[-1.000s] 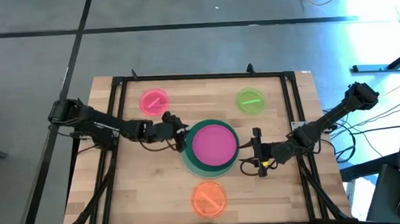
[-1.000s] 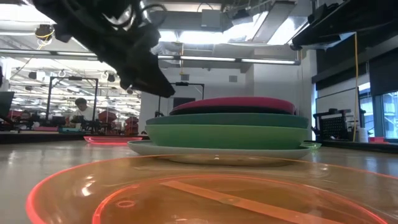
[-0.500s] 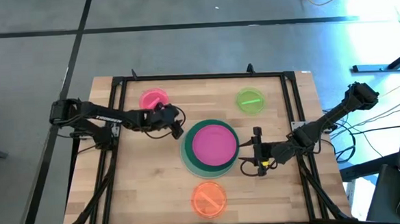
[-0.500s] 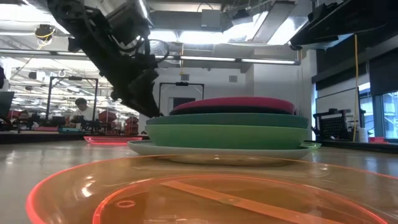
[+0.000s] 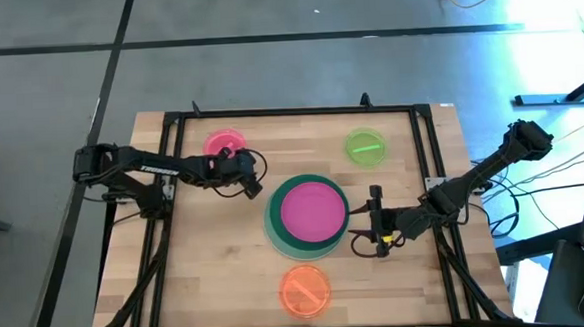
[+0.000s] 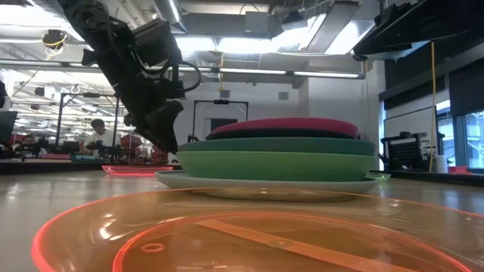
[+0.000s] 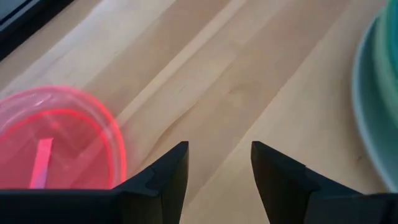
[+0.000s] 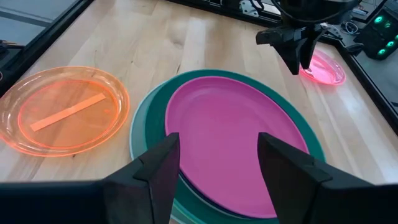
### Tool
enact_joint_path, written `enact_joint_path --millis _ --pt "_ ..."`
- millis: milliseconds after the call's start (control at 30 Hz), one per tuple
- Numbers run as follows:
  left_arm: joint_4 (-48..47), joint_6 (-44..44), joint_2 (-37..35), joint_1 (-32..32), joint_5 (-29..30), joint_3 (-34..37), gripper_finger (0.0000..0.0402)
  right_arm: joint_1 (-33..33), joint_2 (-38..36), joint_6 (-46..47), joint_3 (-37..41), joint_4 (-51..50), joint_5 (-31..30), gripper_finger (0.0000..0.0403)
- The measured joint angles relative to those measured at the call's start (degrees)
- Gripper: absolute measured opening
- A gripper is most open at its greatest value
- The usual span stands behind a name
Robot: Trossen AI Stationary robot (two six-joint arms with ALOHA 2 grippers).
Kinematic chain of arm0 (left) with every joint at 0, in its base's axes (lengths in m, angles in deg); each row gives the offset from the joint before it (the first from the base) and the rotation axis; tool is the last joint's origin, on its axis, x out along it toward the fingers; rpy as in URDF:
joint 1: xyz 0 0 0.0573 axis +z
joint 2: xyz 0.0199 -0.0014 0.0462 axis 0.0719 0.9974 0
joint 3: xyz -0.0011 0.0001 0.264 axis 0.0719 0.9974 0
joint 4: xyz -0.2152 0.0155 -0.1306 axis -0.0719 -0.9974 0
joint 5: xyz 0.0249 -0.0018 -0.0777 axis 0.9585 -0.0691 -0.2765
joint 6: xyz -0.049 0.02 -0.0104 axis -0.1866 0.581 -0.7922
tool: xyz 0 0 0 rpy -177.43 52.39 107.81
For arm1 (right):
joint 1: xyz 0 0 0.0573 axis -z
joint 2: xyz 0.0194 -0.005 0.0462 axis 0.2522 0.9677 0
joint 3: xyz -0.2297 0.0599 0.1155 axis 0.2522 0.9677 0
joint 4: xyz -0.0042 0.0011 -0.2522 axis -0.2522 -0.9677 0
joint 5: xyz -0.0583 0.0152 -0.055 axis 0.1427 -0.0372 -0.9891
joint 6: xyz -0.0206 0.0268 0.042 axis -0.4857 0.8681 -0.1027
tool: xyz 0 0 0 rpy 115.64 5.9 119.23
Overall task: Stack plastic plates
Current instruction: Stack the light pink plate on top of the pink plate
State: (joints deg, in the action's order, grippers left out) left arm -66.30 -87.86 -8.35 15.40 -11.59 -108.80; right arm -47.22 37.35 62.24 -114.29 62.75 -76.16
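At the table's centre sits a stack of round plastic plates (image 5: 307,218) topped by the magenta plate (image 5: 312,209). At its ten o'clock, the left gripper (image 5: 252,189) hangs open and empty near the small translucent pink plate (image 5: 223,145). At three o'clock the right gripper (image 5: 375,216) waits open; the lime plate (image 5: 365,147) lies at one o'clock, the orange plate (image 5: 305,289) at six.

**Arms, current pose**

Left claw (image 5: 253,182): arm stretched across from the left edge, wrist angled down, fingers (image 7: 163,176) parted, nothing between them. Right claw (image 5: 374,203): arm reaching in from the right, raised, fingers (image 8: 152,171) half open, empty.
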Motion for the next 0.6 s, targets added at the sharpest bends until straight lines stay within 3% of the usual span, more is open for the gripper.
enact_joint_path --millis 600 --pt "-8.5 -2.2 0.0 3.8 -2.9 0.0 0.0166 0.0 0.0 0.0 0.0 0.0 -0.2 0.0205"
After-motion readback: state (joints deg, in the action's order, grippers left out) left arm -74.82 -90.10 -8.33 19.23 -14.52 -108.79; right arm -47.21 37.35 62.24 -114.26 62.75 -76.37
